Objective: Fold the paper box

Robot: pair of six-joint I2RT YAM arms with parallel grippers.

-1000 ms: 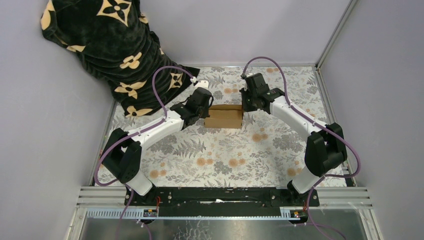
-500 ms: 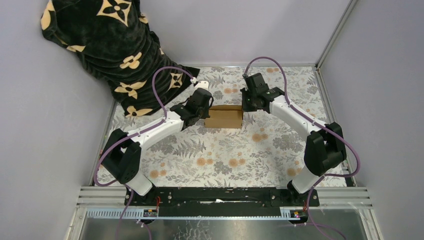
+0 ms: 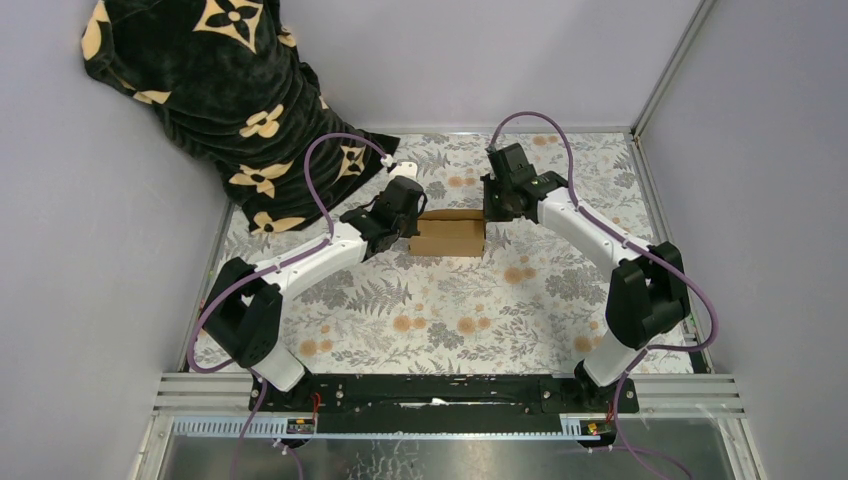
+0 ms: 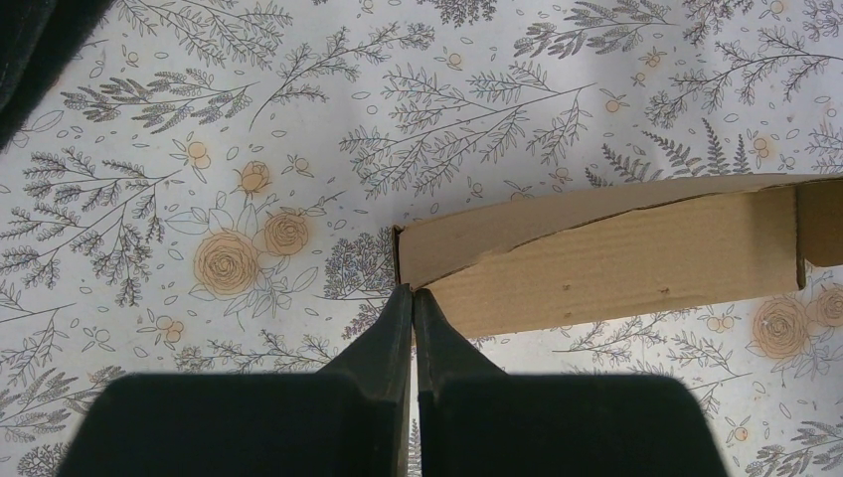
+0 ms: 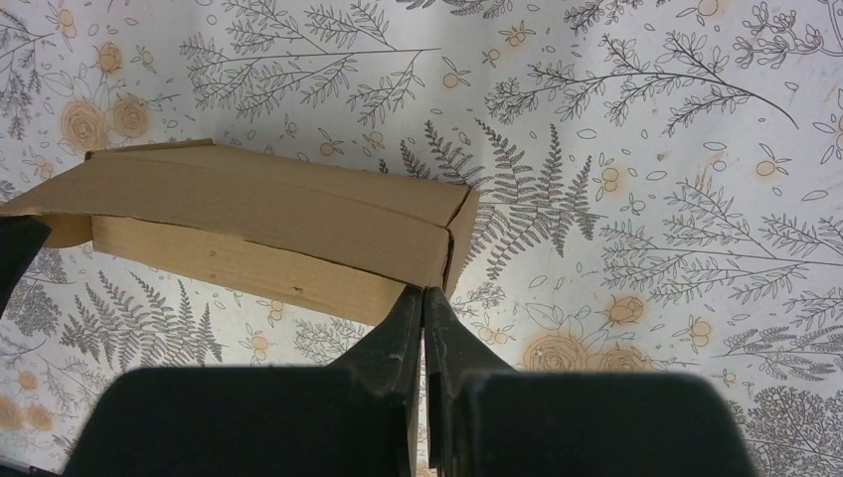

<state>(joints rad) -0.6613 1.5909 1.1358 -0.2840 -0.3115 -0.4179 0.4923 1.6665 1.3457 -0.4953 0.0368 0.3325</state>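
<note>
The paper box is a small brown cardboard box, folded into an open oblong and lying on the floral table cover in the middle of the table. My left gripper is shut, its tips at the box's left end. In the left wrist view the closed tips touch the box at its near left corner with the thin cardboard edge between them. My right gripper is shut at the box's right end. In the right wrist view its tips meet the box at the lower right corner.
A black blanket with tan flower shapes is heaped at the back left, spilling onto the table. Grey walls and a metal frame rail bound the floral table cover. The arm bases sit on the black bar at the near edge.
The right wrist has shifted slightly toward the far side, staying at the box's right end. The box and the left arm have not moved.
</note>
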